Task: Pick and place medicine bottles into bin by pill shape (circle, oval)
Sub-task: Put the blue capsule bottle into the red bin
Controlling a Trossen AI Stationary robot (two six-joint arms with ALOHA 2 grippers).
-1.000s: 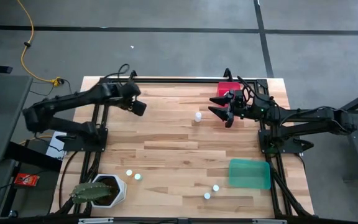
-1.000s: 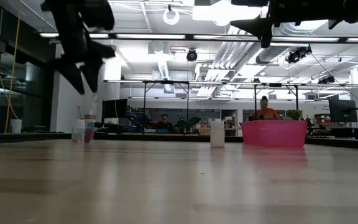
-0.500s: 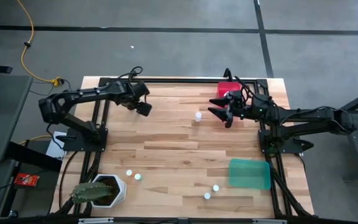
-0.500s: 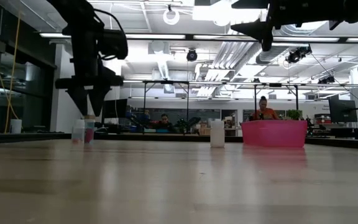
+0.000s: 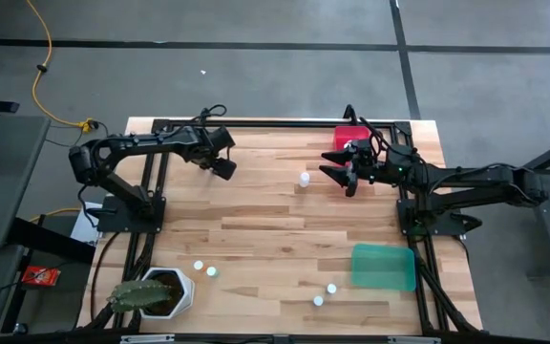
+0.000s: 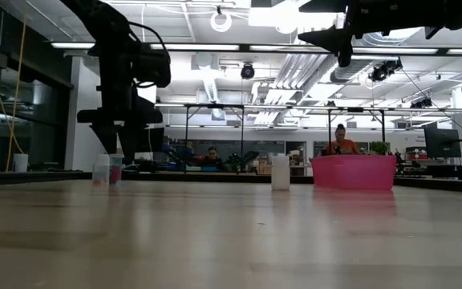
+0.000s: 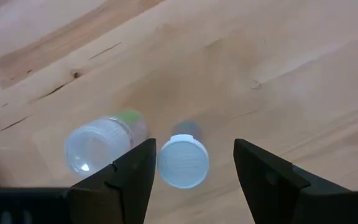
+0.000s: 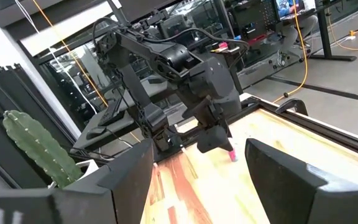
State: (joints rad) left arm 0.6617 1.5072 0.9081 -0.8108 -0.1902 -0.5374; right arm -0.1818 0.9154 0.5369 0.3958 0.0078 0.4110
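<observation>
**Hovering over a tight pair of bottles: wrong-bottle risk**

Hanging above the table's far left part, the left gripper [image 7: 191, 163] has its jaws apart and nothing between them. The left wrist view looks straight down on two medicine bottles: a white-capped bottle [image 7: 183, 163] sits in the gap between the fingers, and a clear-bodied bottle [image 7: 99, 144] stands just beside it, nearly touching.

Main risk, as I judge it: the finger on the clear bottle's side has almost no room to come down, so it could land on or shove the neighbour, tip it, or roll both away. Closing could also pinch both bottles at once. The bottles are small and light with smooth caps, so a grip that lands off-centre may slip. Pill shape cannot be read here, so a wrong bin choice is possible too.

The right gripper [image 5: 342, 168] waits with jaws apart, empty, near the red bin [image 5: 349, 136] at the far right edge. A lone bottle [image 5: 305, 178] stands just beside it. The green bin [image 5: 383, 266] lies near the right front. Four more bottles rest near the front edge: two [image 5: 205, 268] beside the white plant pot [image 5: 177, 288] with its cactus [image 5: 139, 295], two [image 5: 325, 294] just left of the green bin. Nothing blocks the path to either bin except the right arm itself, close by the red bin.
</observation>
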